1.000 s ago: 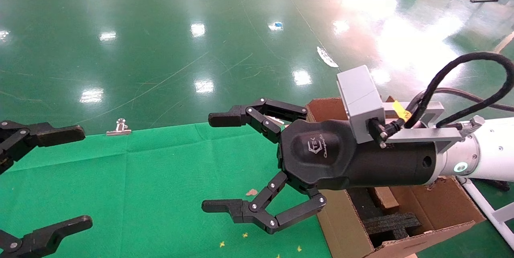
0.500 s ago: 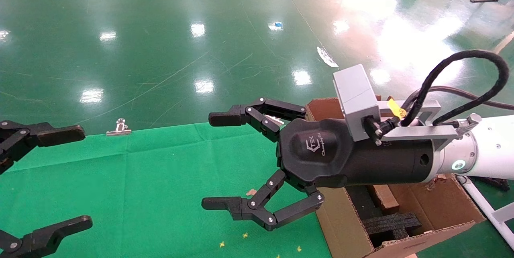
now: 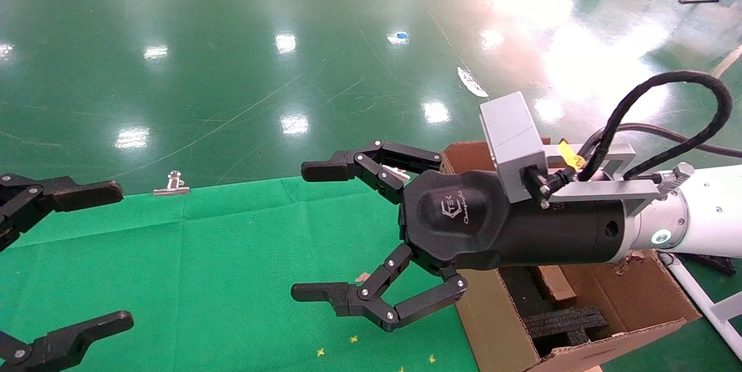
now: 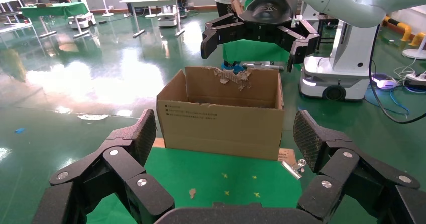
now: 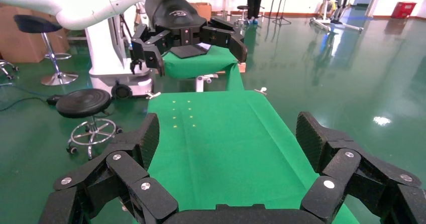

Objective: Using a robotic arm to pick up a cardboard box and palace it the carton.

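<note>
Right gripper (image 3: 310, 233) is spread wide and holding nothing, hovering over the green cloth (image 3: 220, 256) just left of the carton (image 3: 498, 325). The robotic arm (image 3: 695, 221) comes in from the right, roughly level, fingers pointing left; it hides most of the carton's middle.

Cardboard box: a small brown piece (image 3: 553, 284) sits inside the carton, just below the arm, beside black foam blocks (image 3: 565, 323). Only one end shows, so I cannot tell its long axis or which way it points.

Carton stands at the cloth's right edge, open top, torn flaps (image 4: 233, 76), black print on its side (image 4: 193, 113).

Left gripper (image 3: 93, 256) is also wide open and empty, at the left edge over the cloth, facing the carton.

Surface: green cloth with a few small yellow specks (image 3: 353, 339) and a brown scrap (image 3: 363, 277). A metal binder clip (image 3: 171, 185) sits at the cloth's far edge. Around it is glossy green floor (image 3: 232, 70) with light reflections; a black stool (image 5: 84, 103) and more tables stand farther off.
</note>
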Controlling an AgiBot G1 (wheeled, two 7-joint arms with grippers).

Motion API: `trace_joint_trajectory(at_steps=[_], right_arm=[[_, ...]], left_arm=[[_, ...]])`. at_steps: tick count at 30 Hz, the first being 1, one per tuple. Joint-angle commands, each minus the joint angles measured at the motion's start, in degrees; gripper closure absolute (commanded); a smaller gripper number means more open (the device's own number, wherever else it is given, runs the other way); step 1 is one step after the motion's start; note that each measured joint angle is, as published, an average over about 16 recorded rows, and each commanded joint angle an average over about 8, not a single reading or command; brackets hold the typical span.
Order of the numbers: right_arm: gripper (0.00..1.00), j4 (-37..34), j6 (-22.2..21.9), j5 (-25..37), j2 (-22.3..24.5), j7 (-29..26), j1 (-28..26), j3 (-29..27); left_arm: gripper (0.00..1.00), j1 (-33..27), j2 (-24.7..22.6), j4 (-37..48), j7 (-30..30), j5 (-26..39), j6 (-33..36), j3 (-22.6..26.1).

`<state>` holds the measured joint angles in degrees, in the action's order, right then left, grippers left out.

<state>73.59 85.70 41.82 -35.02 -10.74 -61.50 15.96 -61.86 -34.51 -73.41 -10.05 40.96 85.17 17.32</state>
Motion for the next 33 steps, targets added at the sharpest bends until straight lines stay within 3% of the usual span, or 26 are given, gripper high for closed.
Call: trace_joint_trajectory(at_steps=[1,33], right_arm=[[0.0,-0.01,-0.01,0.01,0.01,-0.01,-0.02,0.03],[0.0,-0.05,-0.06,0.06,0.02,-0.05,-0.13,0.15]], left_arm=[[0.0,0.0,0.0,0.0,0.0,0.0,0.0,0.0],[0.0,0.0,0.0,0.0,0.0,0.0,0.0,0.0]])
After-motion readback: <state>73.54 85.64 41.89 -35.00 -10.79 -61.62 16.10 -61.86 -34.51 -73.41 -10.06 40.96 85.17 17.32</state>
